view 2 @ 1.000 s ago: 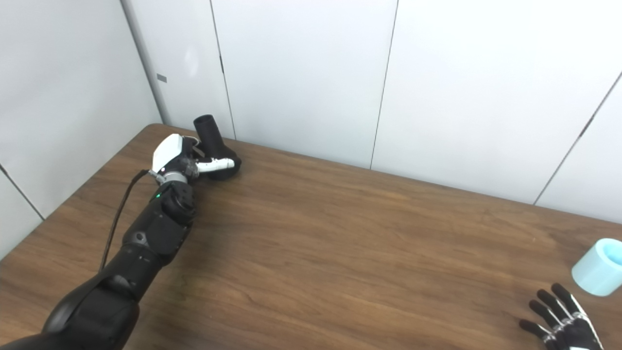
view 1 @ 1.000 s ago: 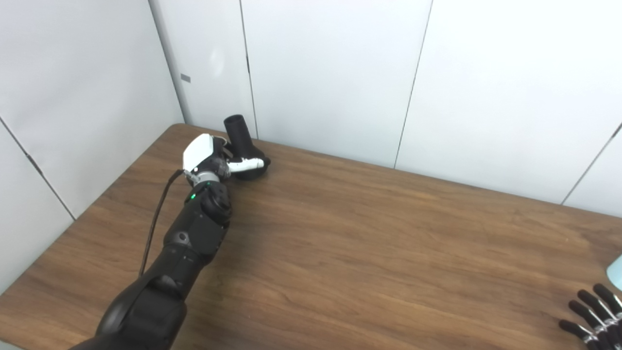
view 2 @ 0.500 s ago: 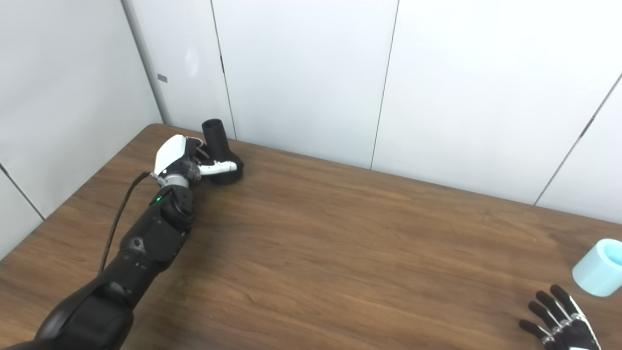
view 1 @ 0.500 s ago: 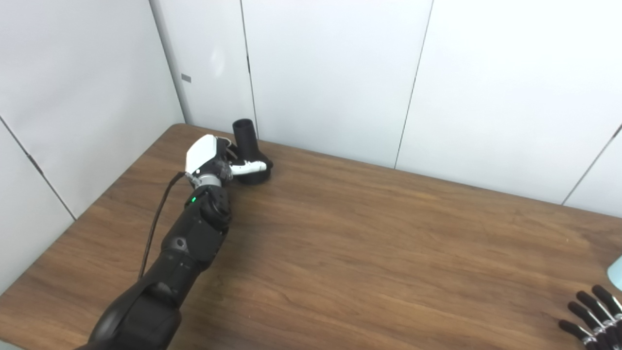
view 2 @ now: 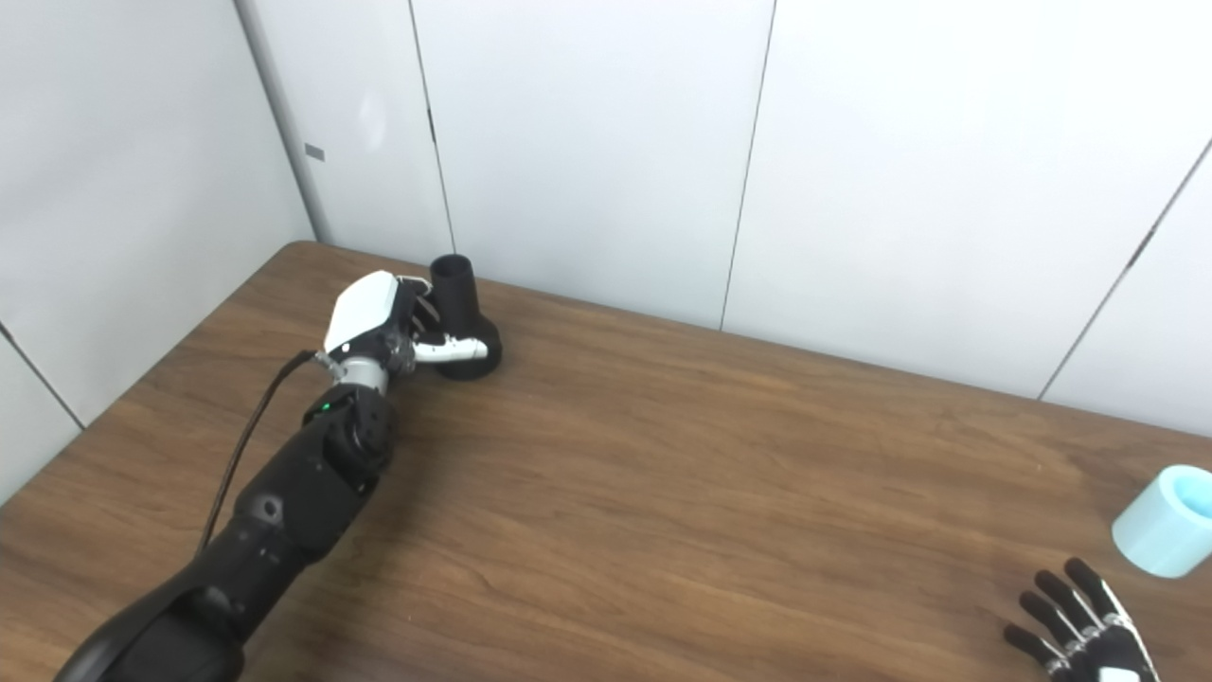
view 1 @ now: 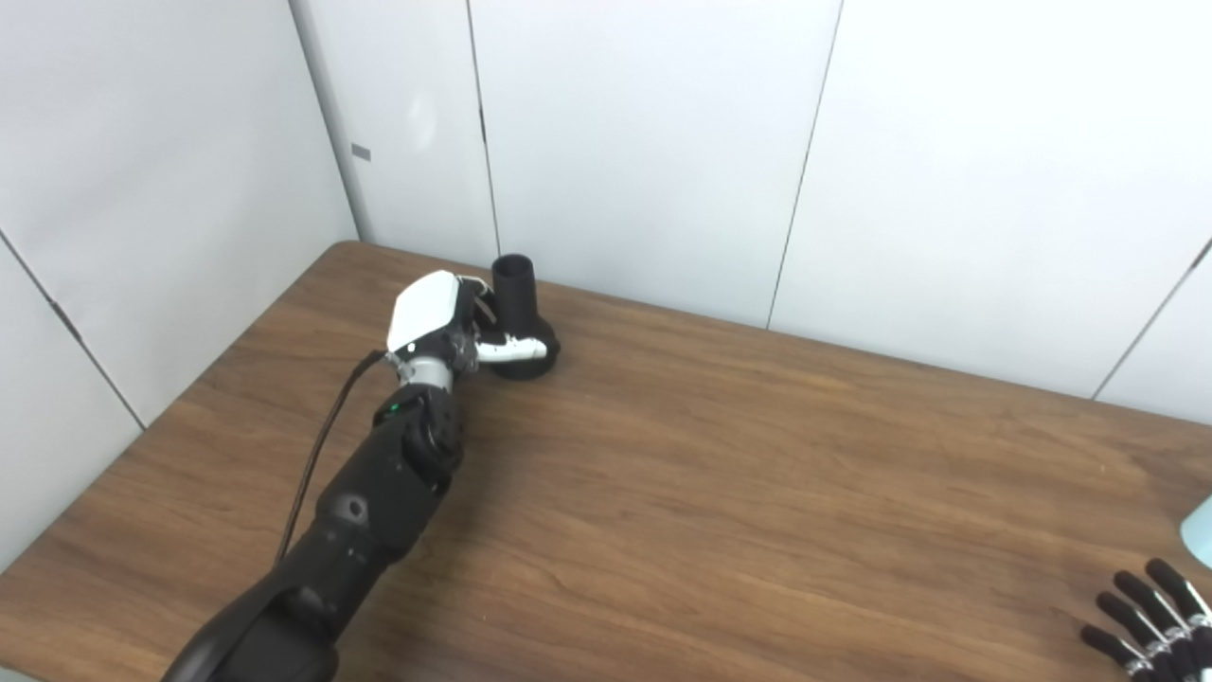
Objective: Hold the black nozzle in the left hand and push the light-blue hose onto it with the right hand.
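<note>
Grasping was done: left hand (view 2: 383,322) was clamped on the black flared plastic nozzle (view 2: 456,301); right hand (view 2: 1079,630) lay spread, empty, near the untouched light-blue cylindrical hose (view 2: 1163,519).

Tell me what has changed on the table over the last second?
The left hand, shut on the black nozzle, has carried it rightward along the back of the table, and the nozzle, tilted before, now stands nearly upright. The right hand stays open at the near right corner, and the light-blue hose lies untouched just beyond it.
</note>
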{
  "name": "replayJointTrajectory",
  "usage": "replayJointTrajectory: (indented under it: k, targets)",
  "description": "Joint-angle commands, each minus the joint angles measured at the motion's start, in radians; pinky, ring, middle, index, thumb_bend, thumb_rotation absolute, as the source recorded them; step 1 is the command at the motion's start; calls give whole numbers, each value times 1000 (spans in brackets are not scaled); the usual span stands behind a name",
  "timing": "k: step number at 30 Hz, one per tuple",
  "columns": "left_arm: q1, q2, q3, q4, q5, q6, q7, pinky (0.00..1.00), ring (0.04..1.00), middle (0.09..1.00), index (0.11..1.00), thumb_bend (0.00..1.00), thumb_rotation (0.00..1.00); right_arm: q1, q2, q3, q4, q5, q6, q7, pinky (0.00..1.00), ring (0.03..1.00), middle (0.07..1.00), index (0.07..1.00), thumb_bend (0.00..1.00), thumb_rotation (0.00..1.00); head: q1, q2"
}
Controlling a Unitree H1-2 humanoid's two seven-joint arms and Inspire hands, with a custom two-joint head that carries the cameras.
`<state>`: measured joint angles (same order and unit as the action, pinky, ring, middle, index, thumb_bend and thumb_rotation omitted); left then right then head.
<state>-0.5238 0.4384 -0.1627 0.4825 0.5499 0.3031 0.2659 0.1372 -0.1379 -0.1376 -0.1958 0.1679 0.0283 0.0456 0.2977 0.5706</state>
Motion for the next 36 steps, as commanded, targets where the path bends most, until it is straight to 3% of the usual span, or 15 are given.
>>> replayJointTrajectory:
  k: [1,7,11,14,27,33,36]
  targets:
    - [-10,1,-18,-40,42,-2,6,493,464,460,514,504,0,8,5,11,-22,-10,13,4,746,849,858,903,681,917,-6,3]
    - [38,-20,-29,-157,52,19,-37,568,485,470,500,504,0,8,16,19,-38,-12,11,-4,824,898,897,952,550,950,-46,14]
    - [71,-32,-43,-258,81,70,-82,475,449,440,514,504,0,9,18,24,-39,-20,6,-3,849,909,907,969,497,973,-78,21]
    - [110,-50,-60,-340,102,64,-95,471,459,419,515,502,0,8,19,25,-24,-32,-14,-5,851,916,916,981,482,986,-102,27]
    - [220,-139,-117,-548,164,74,-193,529,470,484,489,506,0,-10,57,29,0,-53,-46,-23,836,904,911,965,520,965,-224,47]
    - [273,-168,-166,-575,195,0,-191,501,469,487,488,506,0,-26,80,31,-12,-83,-44,-55,799,877,888,940,547,951,-294,64]
    - [294,-184,-186,-597,211,-5,-210,506,470,503,481,505,0,-33,88,32,-29,-88,-27,-66,787,870,885,940,551,956,-311,69]
